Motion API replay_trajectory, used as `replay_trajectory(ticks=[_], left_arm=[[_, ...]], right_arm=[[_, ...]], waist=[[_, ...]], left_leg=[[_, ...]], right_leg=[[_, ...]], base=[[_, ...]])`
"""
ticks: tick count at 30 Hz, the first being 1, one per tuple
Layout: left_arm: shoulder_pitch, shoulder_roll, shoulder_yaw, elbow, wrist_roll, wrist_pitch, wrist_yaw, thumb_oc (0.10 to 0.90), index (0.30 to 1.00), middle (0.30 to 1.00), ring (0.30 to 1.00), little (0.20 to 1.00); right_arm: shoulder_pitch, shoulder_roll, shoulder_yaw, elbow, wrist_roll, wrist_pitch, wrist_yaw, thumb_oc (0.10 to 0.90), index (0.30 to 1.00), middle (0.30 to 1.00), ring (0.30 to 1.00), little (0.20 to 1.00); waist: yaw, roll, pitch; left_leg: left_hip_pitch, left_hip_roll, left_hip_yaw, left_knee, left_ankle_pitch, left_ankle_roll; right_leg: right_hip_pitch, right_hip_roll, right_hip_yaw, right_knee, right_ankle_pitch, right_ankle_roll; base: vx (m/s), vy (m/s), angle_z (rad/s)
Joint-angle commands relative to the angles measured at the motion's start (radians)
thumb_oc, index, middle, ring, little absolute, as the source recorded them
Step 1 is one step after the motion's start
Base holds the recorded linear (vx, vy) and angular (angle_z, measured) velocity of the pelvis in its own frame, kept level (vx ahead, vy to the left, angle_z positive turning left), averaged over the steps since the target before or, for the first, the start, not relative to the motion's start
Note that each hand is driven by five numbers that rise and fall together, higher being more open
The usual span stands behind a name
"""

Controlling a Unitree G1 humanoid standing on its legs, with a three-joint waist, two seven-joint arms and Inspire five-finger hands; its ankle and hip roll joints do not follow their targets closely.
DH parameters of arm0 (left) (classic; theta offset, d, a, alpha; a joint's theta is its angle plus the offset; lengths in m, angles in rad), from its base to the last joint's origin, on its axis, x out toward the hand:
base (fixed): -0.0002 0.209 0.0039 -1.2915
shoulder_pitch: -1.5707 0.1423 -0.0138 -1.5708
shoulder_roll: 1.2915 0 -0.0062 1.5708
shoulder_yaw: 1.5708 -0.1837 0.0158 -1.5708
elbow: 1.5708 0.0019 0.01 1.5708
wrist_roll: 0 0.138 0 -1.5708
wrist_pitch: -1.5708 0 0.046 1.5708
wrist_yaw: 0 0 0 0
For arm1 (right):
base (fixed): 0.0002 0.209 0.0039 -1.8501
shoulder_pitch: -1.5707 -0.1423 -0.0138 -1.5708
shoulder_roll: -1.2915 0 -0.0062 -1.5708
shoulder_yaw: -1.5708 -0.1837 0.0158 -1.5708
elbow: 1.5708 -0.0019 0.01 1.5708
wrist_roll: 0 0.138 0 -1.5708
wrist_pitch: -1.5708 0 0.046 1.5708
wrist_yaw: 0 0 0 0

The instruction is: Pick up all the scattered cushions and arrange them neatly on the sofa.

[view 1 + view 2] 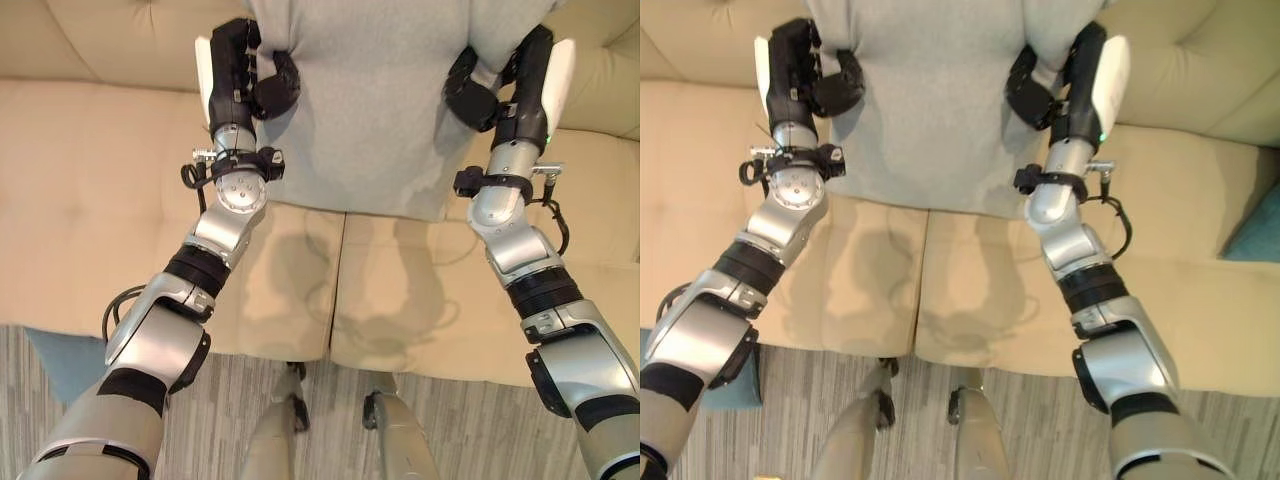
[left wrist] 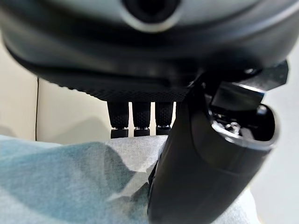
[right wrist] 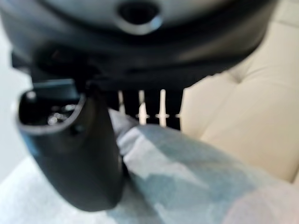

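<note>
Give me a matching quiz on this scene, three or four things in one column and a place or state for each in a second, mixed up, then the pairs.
Things:
1. large light grey fabric cushion
2. left hand
3. right hand
4. cream upholstered sofa
5. teal cushion

Places or states:
A. pinching the grey cushion's right edge
B. on the striped floor below the sofa's front
C. held up over the seat between both hands
D. pinching the grey cushion's left edge
E. beneath and behind the held cushion

Pairs: 1-C, 2-D, 3-A, 4-E, 5-B

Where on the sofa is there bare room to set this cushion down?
The seat is bare either side of the grey cushion and below its lower edge. The middle is crowded: the left hand and right hand pinch its two sides.
</note>
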Motion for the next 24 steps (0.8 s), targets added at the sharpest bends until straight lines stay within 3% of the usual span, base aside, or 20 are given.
replay_trajectory(ticks=[1, 18, 19, 21, 24], left_arm=[[-0.242, -0.056, -0.101, -0.096, 0.108, -0.195, -0.014, 0.4, 0.3, 0.3, 0.3, 0.3], [-0.254, -0.055, -0.103, -0.075, 0.1, -0.197, -0.017, 0.4, 0.3, 0.3, 0.3, 0.3], [-0.253, -0.055, -0.101, -0.058, 0.088, -0.192, -0.024, 0.8, 0.9, 0.9, 0.9, 0.9], [-0.251, -0.049, -0.104, -0.047, 0.087, -0.187, -0.028, 0.8, 0.9, 0.9, 0.9, 0.9], [-0.235, -0.021, -0.103, -0.041, 0.087, -0.176, -0.037, 0.8, 0.9, 0.9, 0.9, 0.9]], right_arm=[[-0.215, 0.014, 0.014, -0.1, -0.107, -0.162, -0.046, 0.4, 0.3, 0.3, 0.3, 0.3], [-0.249, -0.008, 0.042, -0.064, -0.132, -0.146, -0.056, 0.4, 0.3, 0.3, 0.3, 0.3], [-0.254, -0.015, 0.059, -0.032, -0.117, -0.138, -0.042, 0.631, 0.646, 0.646, 0.646, 0.646], [-0.253, -0.022, 0.068, -0.011, -0.111, -0.131, -0.033, 0.8, 0.9, 0.9, 0.9, 0.9], [-0.252, -0.048, 0.085, 0.026, -0.092, -0.118, -0.007, 0.8, 0.9, 0.9, 0.9, 0.9]], waist=[[-0.025, 0.02, -0.106], [-0.027, 0.018, -0.112], [-0.026, 0.016, -0.111], [-0.026, 0.016, -0.111], [-0.023, 0.015, -0.108]], left_leg=[[0.069, -0.015, -0.031, 0.006, -0.182, -0.072], [0.04, -0.01, -0.032, 0.006, -0.174, -0.076], [0.037, -0.008, -0.031, 0.006, -0.173, -0.076], [0.036, -0.008, -0.031, 0.006, -0.172, -0.076], [0.038, -0.007, -0.033, 0.006, -0.17, -0.077]], right_leg=[[-0.026, -0.009, -0.021, 0.002, -0.048, 0.117], [-0.055, -0.009, -0.023, 0.002, -0.044, 0.118], [-0.058, -0.008, -0.024, 0.002, -0.042, 0.119], [-0.058, -0.008, -0.026, 0.002, -0.041, 0.119], [-0.055, -0.006, -0.028, 0.002, -0.041, 0.119]], base=[[-0.01, -0.016, -0.45], [0.0, -0.008, 0.01], [0.0, 0.0, 0.0], [0.0, 0.0, 0.0], [0.0, 0.0, 0.0]])
